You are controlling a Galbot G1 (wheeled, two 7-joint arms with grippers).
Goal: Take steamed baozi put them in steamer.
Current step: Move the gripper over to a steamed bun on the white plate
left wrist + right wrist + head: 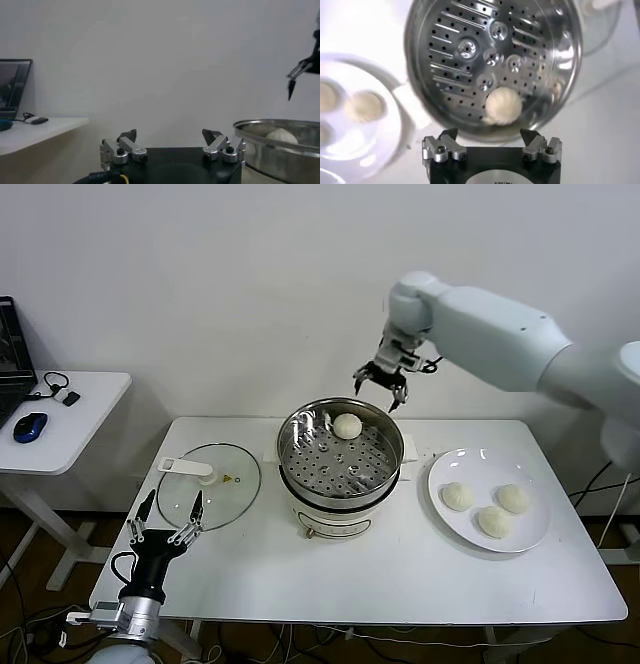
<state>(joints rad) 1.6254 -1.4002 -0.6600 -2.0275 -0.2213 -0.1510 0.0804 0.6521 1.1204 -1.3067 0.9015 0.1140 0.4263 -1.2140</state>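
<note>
With one baozi seated on the steamer tray and three on the plate beside it, the right pincer hangs above the steamer rim, jaws apart and empty, free for another pick.

Premises present as a robotics test room or lab rather than a working kitchen. Evidence: a bare white wall; a plain white table on metal legs serving as bench; a second white side desk carrying a laptop, blue mouse and cabling; loose cables on the floor.
</note>
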